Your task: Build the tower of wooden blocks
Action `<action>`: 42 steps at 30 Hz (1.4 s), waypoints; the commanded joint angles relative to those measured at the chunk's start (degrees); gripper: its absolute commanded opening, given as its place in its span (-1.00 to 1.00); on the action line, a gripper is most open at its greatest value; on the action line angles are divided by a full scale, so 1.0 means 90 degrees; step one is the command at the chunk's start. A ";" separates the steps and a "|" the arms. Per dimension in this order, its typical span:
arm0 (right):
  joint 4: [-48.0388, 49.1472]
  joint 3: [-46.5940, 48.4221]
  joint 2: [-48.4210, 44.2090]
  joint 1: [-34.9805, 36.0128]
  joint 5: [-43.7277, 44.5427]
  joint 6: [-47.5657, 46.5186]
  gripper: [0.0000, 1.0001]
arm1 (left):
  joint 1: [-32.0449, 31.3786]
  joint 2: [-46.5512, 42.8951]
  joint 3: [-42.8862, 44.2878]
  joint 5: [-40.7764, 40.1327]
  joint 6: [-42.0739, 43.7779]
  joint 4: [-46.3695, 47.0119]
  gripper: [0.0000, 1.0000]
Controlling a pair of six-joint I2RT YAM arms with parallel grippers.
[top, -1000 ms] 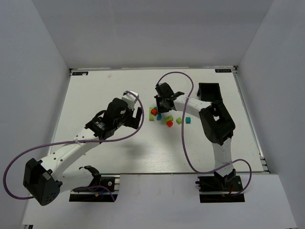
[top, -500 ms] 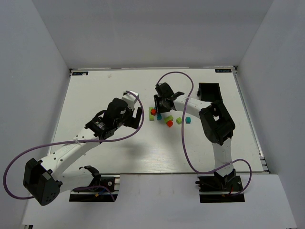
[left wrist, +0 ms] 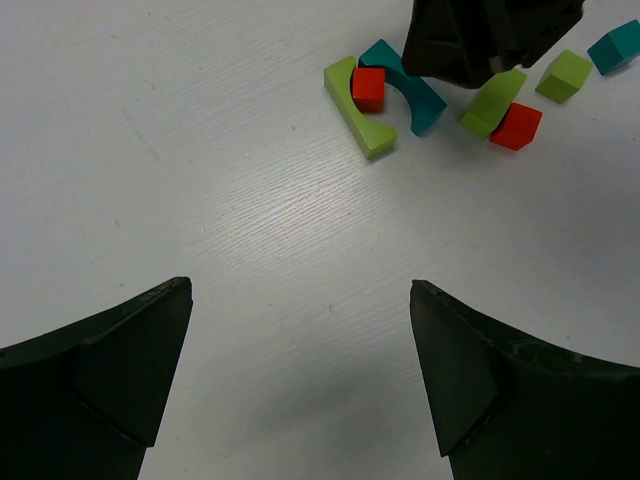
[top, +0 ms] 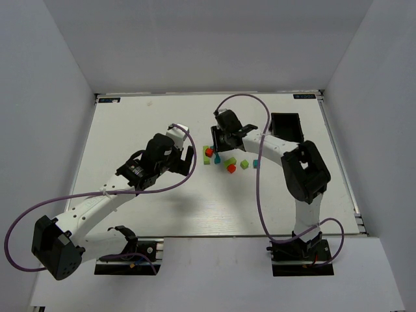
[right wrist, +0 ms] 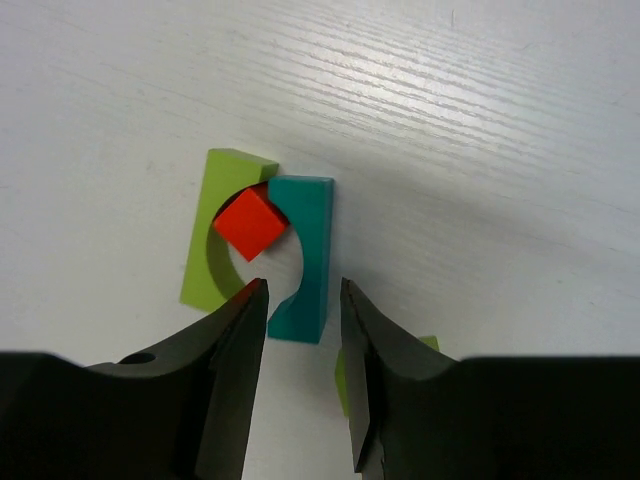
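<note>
The wood blocks point(top: 230, 162) lie loose in a small cluster near the middle of the desk point(top: 130, 130), not yet built into a column. At the cluster's left end a lime arch point(right wrist: 198, 265) and a teal arch point(right wrist: 315, 240) lie flat with their hollows facing. A red cube point(right wrist: 250, 222) sits between them; I can't tell if it rests on the desk or on the arches. The right claw point(right wrist: 300, 292) hangs right over this group, fingers a narrow gap apart, gripping nothing. The left claw point(left wrist: 300, 288) is well apart to the left, spread wide and empty. A lime block point(left wrist: 493, 100), a second red cube point(left wrist: 516, 126), a green cube point(left wrist: 563, 75) and a teal cube point(left wrist: 615, 47) lie scattered to the right
</note>
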 commanded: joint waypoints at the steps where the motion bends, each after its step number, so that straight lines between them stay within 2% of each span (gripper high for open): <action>1: 0.0406 -0.0196 -0.0801 -0.0018 0.0100 -0.0222 -0.17 | 0.0015 -0.0061 -0.0042 -0.0069 0.0047 0.0017 1.00; 4: 0.0485 -0.0285 -0.1045 -0.0038 -0.0026 -0.0446 -0.17 | 0.0015 -0.0061 -0.0042 -0.0069 0.0047 0.0017 1.00; 6: 0.0485 -0.0324 -0.1114 -0.0077 -0.0310 -0.1138 -0.25 | 0.0015 -0.0061 -0.0042 -0.0069 0.0047 0.0017 1.00; 9: 0.0465 -0.0401 -0.1162 -0.0184 -0.1409 -0.2277 -0.64 | 0.0015 -0.0061 -0.0042 -0.0069 0.0047 0.0017 1.00; 11: 0.0485 -0.0577 -0.1163 -0.0271 -0.2095 -0.2984 -0.64 | 0.0015 -0.0061 -0.0042 -0.0069 0.0047 0.0017 1.00; 14: 0.0290 -0.0539 -0.1026 -0.0379 -0.2302 -0.3805 -0.64 | 0.0015 -0.0061 -0.0042 -0.0069 0.0047 -0.0042 1.00; 19: -0.0003 -0.0500 -0.0889 -0.0536 -0.2565 -0.4567 -0.30 | 0.0015 -0.0237 -0.0100 -0.0206 0.0047 -0.0042 1.00; 20: 0.0025 -0.0509 -0.0889 -0.0565 -0.2711 -0.4819 -0.14 | 0.0015 -0.0324 -0.0101 -0.0206 0.0047 -0.0042 1.00; 22: -0.0042 -0.0568 -0.0889 -0.0584 -0.2722 -0.4919 -0.10 | 0.0015 -0.0325 -0.0101 -0.0264 0.0047 -0.0042 1.00; 23: -0.0043 -0.0549 -0.0841 -0.0556 -0.2742 -0.5074 0.01 | 0.0015 -0.0393 -0.0101 -0.0264 0.0047 0.0016 1.00; 35: -0.0862 -0.0129 -0.0176 -0.0555 -0.3074 -0.5739 0.13 | 0.0015 -0.0393 -0.0101 -0.0264 0.0047 0.0017 1.00; 42: -0.0863 -0.0109 -0.0010 -0.0536 -0.3045 -0.5876 0.16 | 0.0015 -0.0393 -0.0101 -0.0264 0.0047 0.0017 1.00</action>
